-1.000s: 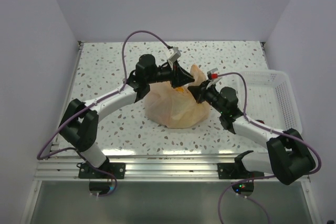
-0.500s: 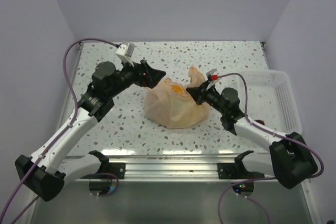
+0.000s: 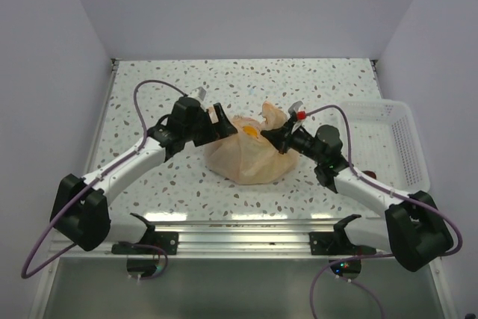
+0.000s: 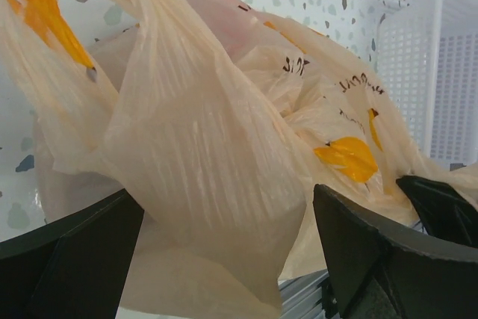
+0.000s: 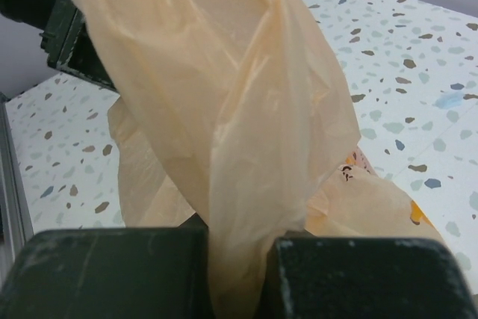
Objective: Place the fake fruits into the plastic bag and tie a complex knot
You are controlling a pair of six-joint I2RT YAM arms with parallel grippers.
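Observation:
The pale peach plastic bag (image 3: 250,158) sits bulging in the middle of the table. My left gripper (image 3: 219,120) is open at the bag's left top. A broad fold of the plastic bag (image 4: 202,147) hangs between its black fingers (image 4: 71,259), which stand wide apart. My right gripper (image 3: 275,137) is at the bag's right top. It is shut on a twisted strip of the plastic bag (image 5: 239,147), which rises from its closed jaws. The fake fruits are hidden inside the bag. A knot is not in view.
A white perforated basket (image 3: 373,104) stands at the right of the table, also seen as the basket (image 4: 437,50) behind the bag. The metal rail (image 3: 239,235) with both arm bases runs along the near edge. White walls close in the speckled table.
My left gripper opened and let go of the bag's top. The left arm swung out to the left, then came back with its open fingers around the bag's left fold. The right gripper stayed shut.

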